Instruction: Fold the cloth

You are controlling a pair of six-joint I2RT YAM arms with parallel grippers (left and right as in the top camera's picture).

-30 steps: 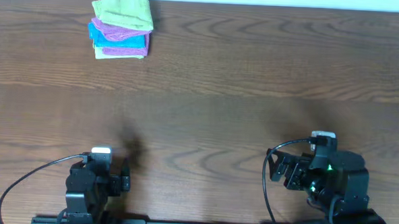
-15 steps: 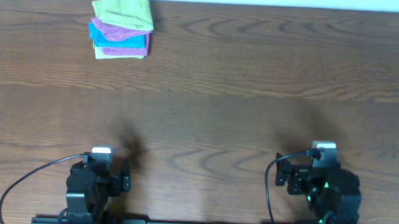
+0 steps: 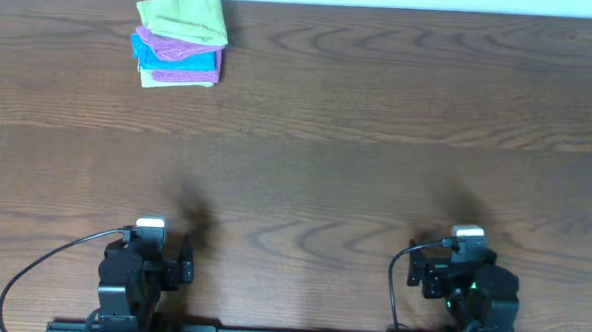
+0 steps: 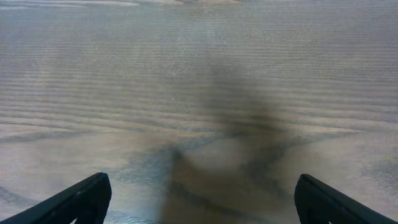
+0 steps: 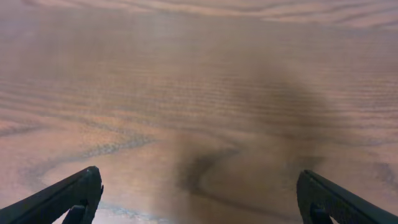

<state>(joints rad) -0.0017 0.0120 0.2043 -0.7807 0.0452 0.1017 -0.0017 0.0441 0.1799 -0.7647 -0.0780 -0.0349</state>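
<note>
The right arm had pulled back toward the near edge of the table (image 3: 378, 120) and tucked in over its base. The left arm and the cloths had not moved.

From overhead, the right end effector (image 3: 450, 261) sat low at the near right. The left end effector (image 3: 162, 250) was parked at the near left, with a black cable looping off to its side. The stack of cloths (image 3: 179, 39) lay at the far left corner, well away from both arms. It was folded, with green on top, then purple, then blue, and a pale layer at the bottom.

On the left wrist camera, the two dark fingers (image 4: 81, 198) showed only at the bottom corners. They were spread wide, with nothing between them but bare wood and a soft shadow.

The right wrist camera showed much the same. The fingertips (image 5: 71, 196) were far apart at the lower corners over empty wood grain, and no cloth was in sight.
</note>
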